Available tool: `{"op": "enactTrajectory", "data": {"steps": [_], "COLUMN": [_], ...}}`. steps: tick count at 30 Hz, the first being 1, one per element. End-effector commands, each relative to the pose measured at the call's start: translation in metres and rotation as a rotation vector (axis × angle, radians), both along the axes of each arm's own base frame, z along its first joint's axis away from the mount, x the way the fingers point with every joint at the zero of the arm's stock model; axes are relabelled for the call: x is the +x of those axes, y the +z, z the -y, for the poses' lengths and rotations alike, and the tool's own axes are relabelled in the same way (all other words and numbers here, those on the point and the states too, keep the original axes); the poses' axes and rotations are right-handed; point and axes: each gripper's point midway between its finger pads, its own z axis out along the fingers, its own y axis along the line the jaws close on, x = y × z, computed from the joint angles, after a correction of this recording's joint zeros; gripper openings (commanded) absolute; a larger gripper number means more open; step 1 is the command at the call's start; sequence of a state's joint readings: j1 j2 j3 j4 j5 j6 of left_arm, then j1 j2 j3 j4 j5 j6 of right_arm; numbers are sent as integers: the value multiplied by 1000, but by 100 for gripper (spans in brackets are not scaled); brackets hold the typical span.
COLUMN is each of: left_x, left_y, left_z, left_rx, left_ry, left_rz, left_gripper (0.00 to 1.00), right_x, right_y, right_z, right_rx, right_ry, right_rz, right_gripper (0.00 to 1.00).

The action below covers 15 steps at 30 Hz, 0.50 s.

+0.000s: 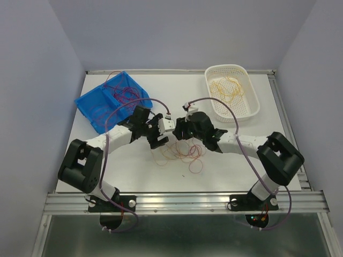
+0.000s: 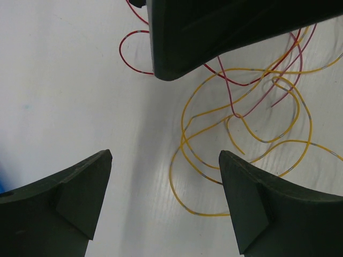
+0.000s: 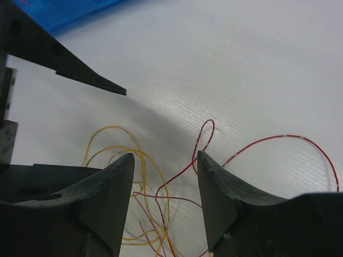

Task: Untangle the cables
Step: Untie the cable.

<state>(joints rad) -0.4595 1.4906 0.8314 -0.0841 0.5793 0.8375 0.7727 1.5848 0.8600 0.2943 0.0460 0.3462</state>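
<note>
My left gripper (image 1: 159, 135) faces my right gripper (image 1: 179, 130) mid-way across the table (image 1: 225, 171), loose cables (image 1: 185, 155) lying just before them; a bin (image 1: 88, 107) sits behind left, a basket (image 1: 253, 104) behind right.

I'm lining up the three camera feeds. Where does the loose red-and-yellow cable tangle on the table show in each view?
Top external: cable tangle at centre.
Left wrist: cable tangle fills the right half.
Right wrist: cable tangle at bottom centre.
Shared landmark: blue tray, upper left in the top and right wrist views.
</note>
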Motion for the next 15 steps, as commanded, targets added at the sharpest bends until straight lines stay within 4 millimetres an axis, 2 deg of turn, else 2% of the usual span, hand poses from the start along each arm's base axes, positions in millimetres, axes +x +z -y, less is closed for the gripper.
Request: {"op": "enactTrajectory", "data": {"steps": [1, 3, 6, 8, 9, 10, 11, 12, 14, 15], "left_x": [0, -2, -4, -6, -5, -5, -5, -4, -1, 2], "left_y": [4, 0, -5, -8, -8, -8, -7, -5, -2, 0], "left_z": [2, 2, 3, 5, 8, 8, 8, 8, 6, 5], "left_rx": [4, 9, 18, 22, 18, 20, 23, 22, 27, 28], "left_ry": [23, 21, 11, -3, -8, -12, -13, -11, 2, 15], "left_rz": [-27, -46, -68, -91, -94, -95, -94, -87, -74, -66], "left_gripper": [92, 90, 82, 72, 64, 44, 35, 17, 0, 0], "right_x": [5, 6, 11, 12, 12, 11, 11, 11, 13, 15], "right_y": [-29, -36, -44, -46, -45, -45, -41, -36, -18, -10], "right_z": [3, 3, 1, -3, -5, -7, -9, -8, 1, 7], "right_rx": [-45, -57, -74, -75, -72, -69, -60, -54, -28, -20], "right_ry": [-54, -58, -69, -55, -48, -40, -33, -32, -71, -92], "right_rz": [-79, -90, -105, -110, -109, -110, -105, -92, -39, -14], "right_gripper": [57, 57, 57, 54, 48, 31, 21, 1, 1, 1]}}
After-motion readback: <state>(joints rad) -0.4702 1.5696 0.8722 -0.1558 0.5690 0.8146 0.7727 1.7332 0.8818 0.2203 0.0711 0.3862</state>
